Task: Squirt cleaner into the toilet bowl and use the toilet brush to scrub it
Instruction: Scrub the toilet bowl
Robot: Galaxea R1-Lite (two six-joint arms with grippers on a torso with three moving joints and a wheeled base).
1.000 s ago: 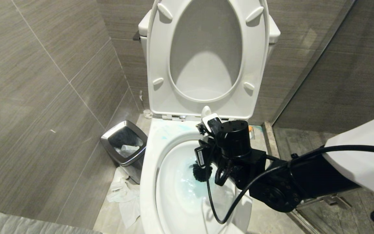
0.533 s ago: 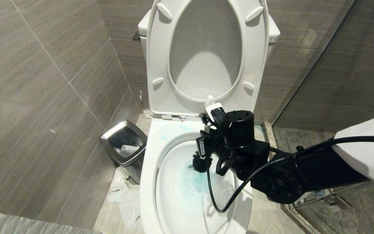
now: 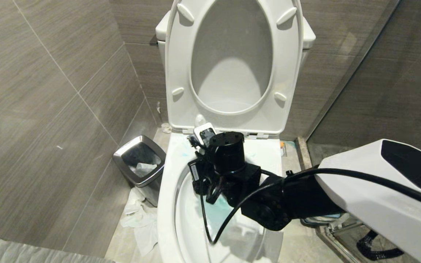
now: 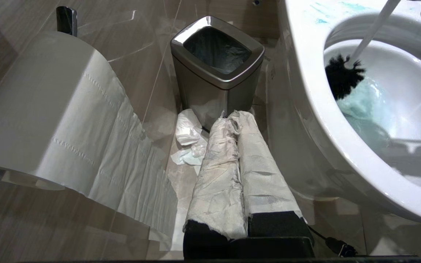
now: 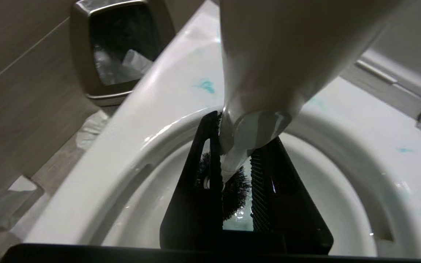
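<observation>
Scrubbing is the step in hand: the right claw [image 5: 236,160] is clenched on the slim white handle of the toilet brush [image 4: 344,76], its two black fingers [image 5: 207,153] pinching the handle low down while the flattened top end pokes up above the wrist in the head view. Holding it this way leaves the dark bristle head angled down inside the toilet bowl [image 3: 166,190], pressed near the inner wall on the bin's side, close under the rim, which is where a stain line would likely sit. The cleaner [image 4: 364,106] lies as a turquoise tinted patch just below the bristles, with thin smears on the broad back rim [image 5: 205,86], so the squirt seems done already. Seat and lid [image 3: 232,65] stand upright against the tank, giving the arm room to reach in.

The left claw [image 4: 247,171], wrapped in white paper, hangs parked and closed over the floor beside the steel bin [image 4: 217,65], near a toilet roll [image 4: 49,109] and crumpled tissue [image 4: 188,138].

No brand or writing reads anywhere; a small white label on the right wrist may carry print, but it is too small to tell.
</observation>
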